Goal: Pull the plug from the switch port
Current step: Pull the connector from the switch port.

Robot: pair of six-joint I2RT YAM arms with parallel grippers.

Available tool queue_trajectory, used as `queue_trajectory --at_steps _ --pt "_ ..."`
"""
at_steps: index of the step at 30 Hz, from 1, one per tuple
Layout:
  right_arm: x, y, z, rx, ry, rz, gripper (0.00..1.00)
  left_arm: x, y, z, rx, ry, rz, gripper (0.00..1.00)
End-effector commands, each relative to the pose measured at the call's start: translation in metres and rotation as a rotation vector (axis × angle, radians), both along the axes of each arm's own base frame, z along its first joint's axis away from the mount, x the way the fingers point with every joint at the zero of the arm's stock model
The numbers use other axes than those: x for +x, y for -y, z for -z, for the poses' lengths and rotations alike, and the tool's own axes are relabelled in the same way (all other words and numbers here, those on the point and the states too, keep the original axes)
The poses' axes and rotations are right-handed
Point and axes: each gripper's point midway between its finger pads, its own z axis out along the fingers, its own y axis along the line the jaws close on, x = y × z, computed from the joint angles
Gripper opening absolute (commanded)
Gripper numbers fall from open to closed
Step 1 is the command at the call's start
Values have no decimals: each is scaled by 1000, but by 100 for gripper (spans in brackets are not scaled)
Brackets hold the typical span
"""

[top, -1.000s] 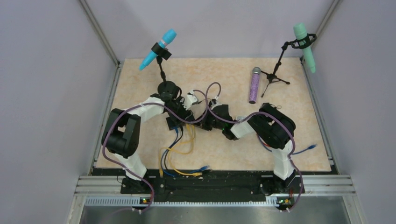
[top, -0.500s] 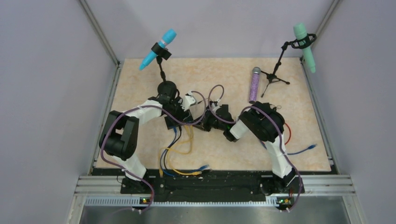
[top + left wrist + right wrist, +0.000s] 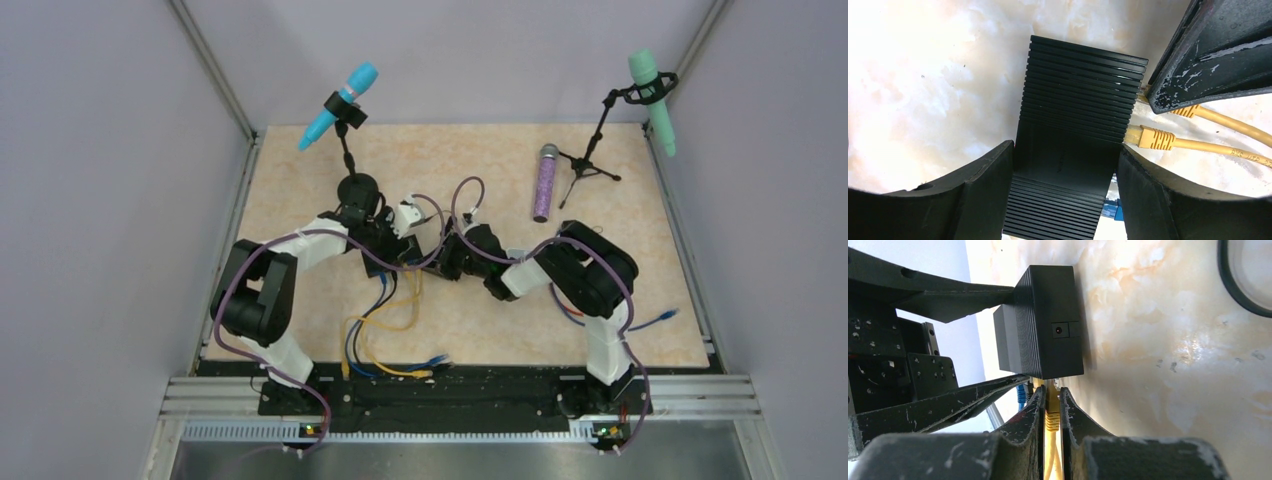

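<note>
You have two holds.
Your left gripper [image 3: 1063,167] clamps the switch [image 3: 1083,90]; your right gripper [image 3: 1052,402] pinches the yellow plug [image 3: 1052,419].

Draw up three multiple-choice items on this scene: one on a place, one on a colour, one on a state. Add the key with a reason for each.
1. Where does the switch sit?
A. Inside the left tool
B. In the far right corner
C. In the near left corner

2. What colour is the plug that the right tool grips?
A. Blue
B. Yellow
C. Purple

3. How does the right tool stand?
A. Wide open
B. Shut on the plug
C. Shut on nothing

Key:
1 A, the left wrist view shows a finger against each side of the switch.
2 B, the right wrist view shows yellow between the fingers.
3 B, the fingers pinch the plug right at the switch.
</note>
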Motion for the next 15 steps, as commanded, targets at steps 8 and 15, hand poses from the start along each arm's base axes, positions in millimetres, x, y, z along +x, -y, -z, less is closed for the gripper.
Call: queue_trajectory --at_steps 8,15 --pt "-8 -19 -26 97 54 -93 0 -18 0 24 -27 -51 -18 36" --pt "-2 -11 -24 -1 85 -68 0 -17 1 23 -28 -48 -3 36"
